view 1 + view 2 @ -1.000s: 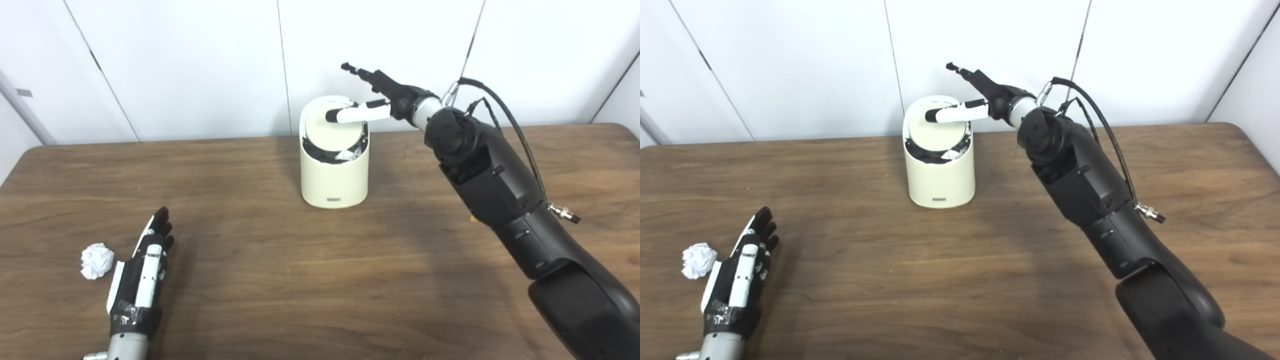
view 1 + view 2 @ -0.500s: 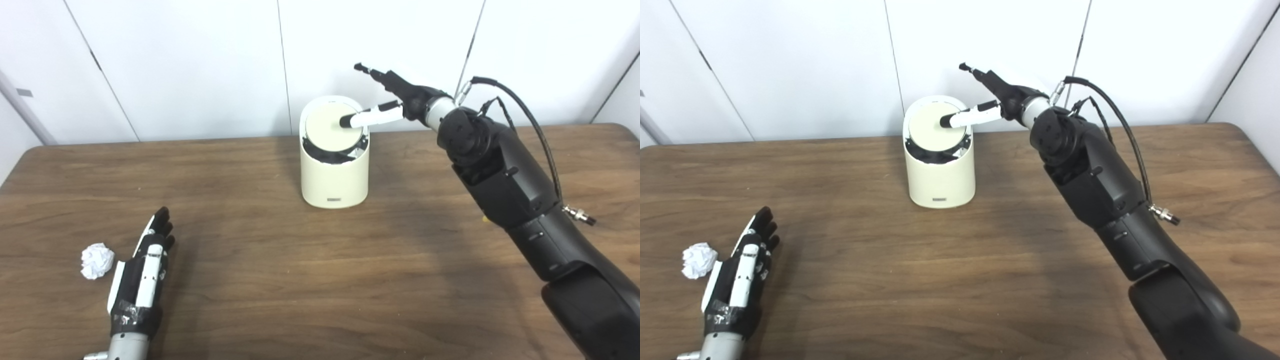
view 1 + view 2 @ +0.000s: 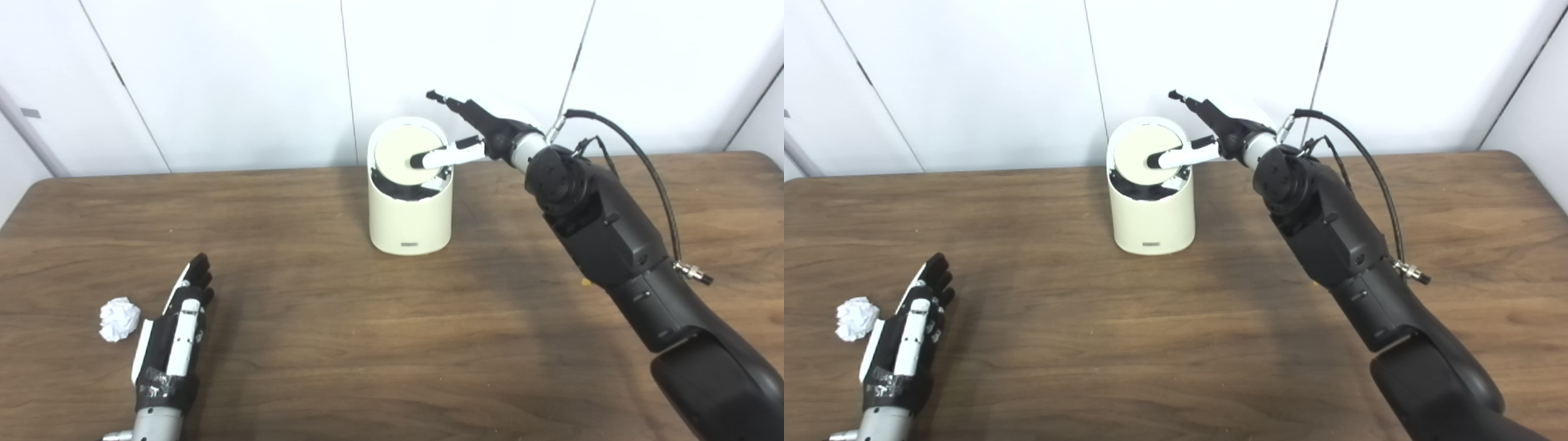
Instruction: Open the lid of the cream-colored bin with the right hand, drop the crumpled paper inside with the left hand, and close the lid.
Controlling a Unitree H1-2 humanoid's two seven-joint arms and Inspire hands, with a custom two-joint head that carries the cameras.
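The cream-colored bin (image 3: 409,217) stands upright at the middle back of the table. Its round lid (image 3: 401,153) is tilted, with a dark gap showing along its near edge. My right hand (image 3: 468,131) reaches over the bin from the right, open, one finger lying across the lid's right part and another raised above it. A crumpled white paper ball (image 3: 118,318) lies on the table at the near left. My left hand (image 3: 176,331) hovers sideways and open beside it, just to its right, not touching it.
The wooden table (image 3: 343,343) runs from edge to edge, with white wall panels (image 3: 233,79) close behind the bin. A black cable (image 3: 637,159) loops off my right forearm above the table's right side.
My right hand has shifted along the lid, first right, then back left and lower. The lid has kept about the same tilt. My left hand and the paper ball have stayed put.
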